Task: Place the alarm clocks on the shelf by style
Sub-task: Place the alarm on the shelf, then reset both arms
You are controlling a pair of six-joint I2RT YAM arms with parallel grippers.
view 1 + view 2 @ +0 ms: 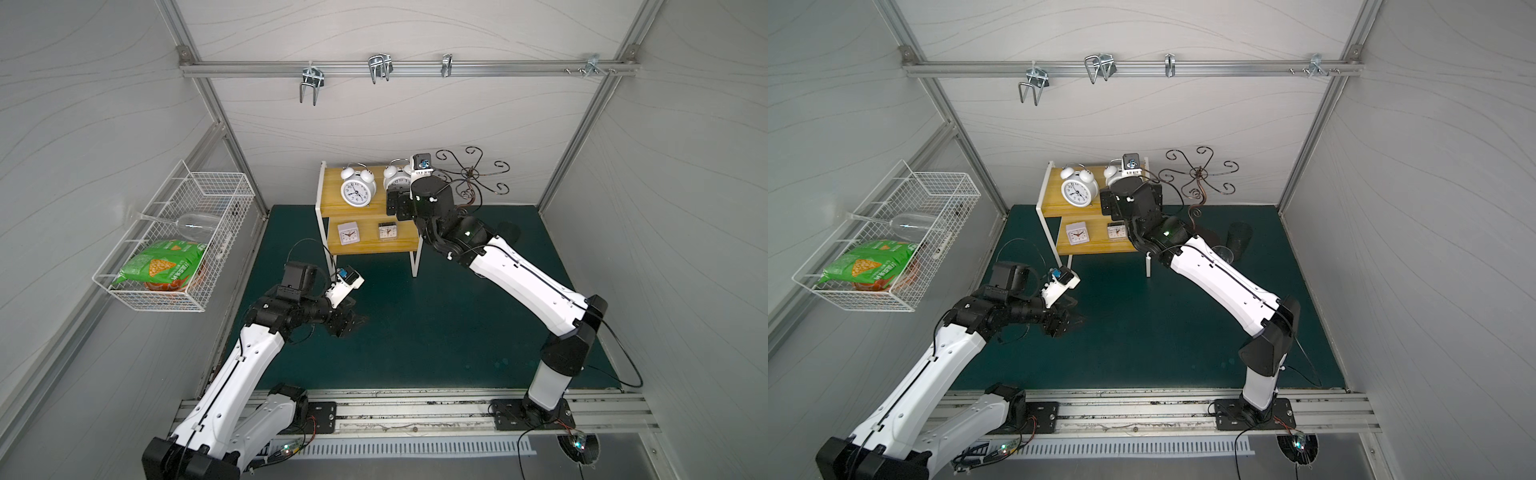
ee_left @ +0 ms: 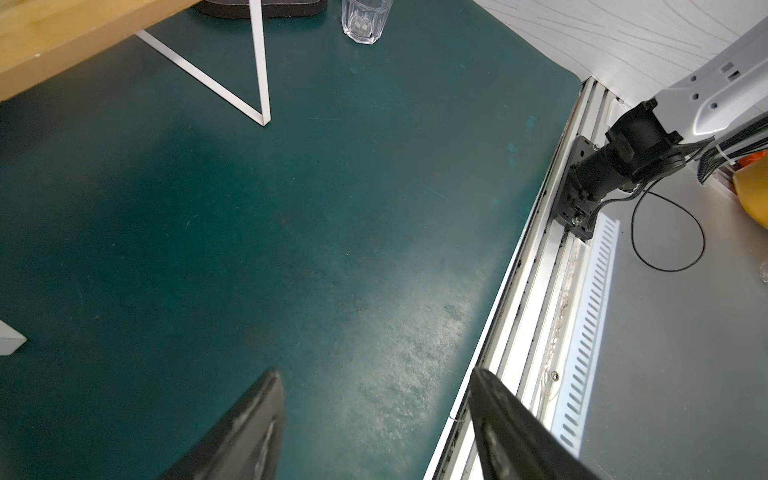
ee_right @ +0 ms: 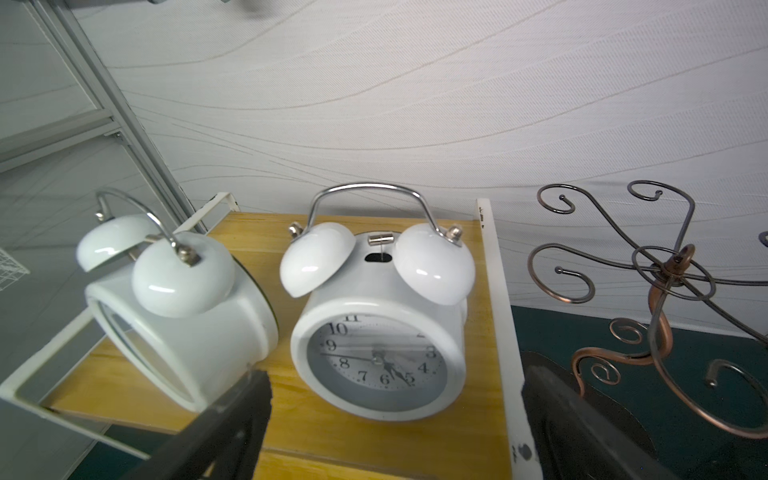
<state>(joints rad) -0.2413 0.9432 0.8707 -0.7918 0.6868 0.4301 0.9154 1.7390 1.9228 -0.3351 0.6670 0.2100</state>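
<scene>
Yellow shelf (image 1: 330, 183) holds all 4 alarm clocks (image 1: 358, 192).

A robotics lab test cell: white panel walls (image 1: 374, 124) held in aluminium framing (image 1: 407, 68), a left robot arm (image 1: 232, 374) and a right robot arm (image 1: 528, 278) bolted to a metal rail (image 1: 415, 411), beside a dark green bench mat (image 1: 415, 340).

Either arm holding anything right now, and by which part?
Nothing: right gripper jaws open, short of a bell clock, no contact; left gripper jaws open over the mat.
</scene>
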